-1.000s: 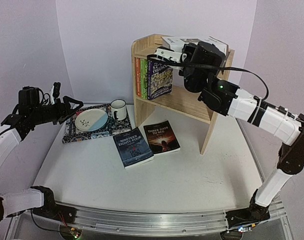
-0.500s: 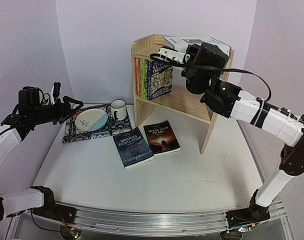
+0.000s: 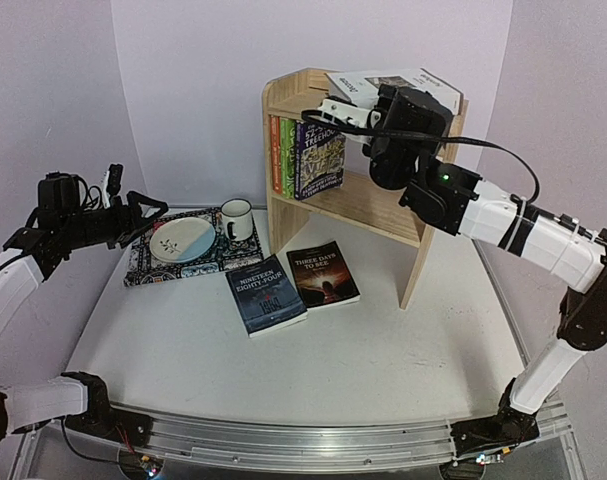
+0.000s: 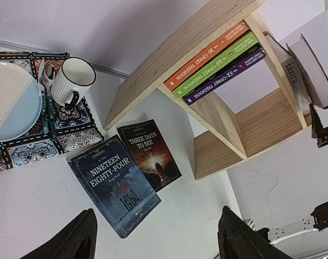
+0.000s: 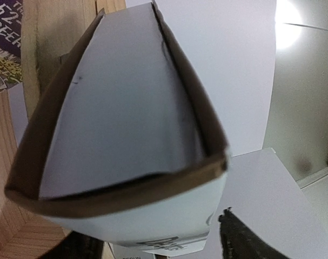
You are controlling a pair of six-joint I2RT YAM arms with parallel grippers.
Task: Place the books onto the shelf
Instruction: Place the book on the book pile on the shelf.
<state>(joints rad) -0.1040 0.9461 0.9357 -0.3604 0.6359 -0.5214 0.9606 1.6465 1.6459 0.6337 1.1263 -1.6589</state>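
Observation:
The pine shelf holds three colourful paperbacks upright on its lower tier. On its top lie a thick white book and a grey book. My right gripper is at the shelf top. In the right wrist view the white book sits between the jaws, and the right finger stands clear of it: open. The dark blue book and the black book lie flat on the table. My left gripper hovers open and empty at the far left.
A patterned placemat with a plate and a mug lies left of the shelf. Purple walls close in behind and at both sides. The right arm reaches across the shelf's front right post.
My right gripper's jaws have widened off the thick white book, which now lies a little flatter on the shelf top. The left arm has not moved.

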